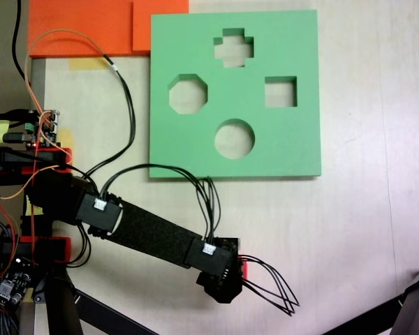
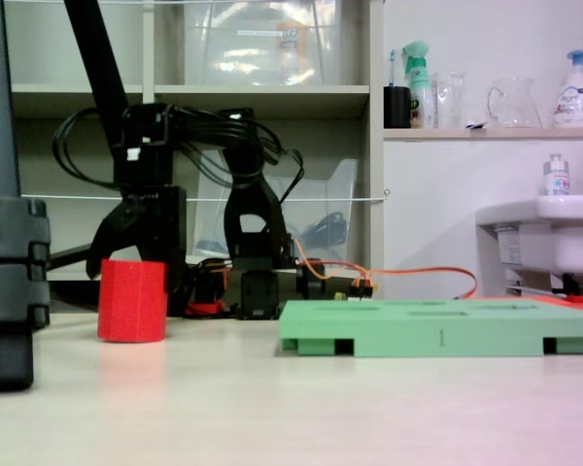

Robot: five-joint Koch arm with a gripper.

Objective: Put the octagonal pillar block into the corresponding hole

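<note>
1. The gripper [image 2: 136, 254] hangs over the octagonal pillar block [image 2: 132, 300] near the table's [image 1: 349, 230] front edge in the overhead-looking fixed view; jaws point down around the block's top, but I cannot tell if they grip it.
2. Risk: foam may tilt or squash if pinched off-centre.
3. Risk: the green board [image 1: 293, 150] carries four cutouts; the round one lies near the corresponding hole [image 1: 188, 93], so a misaligned block could jam.
4. All cutouts stand empty.
</note>
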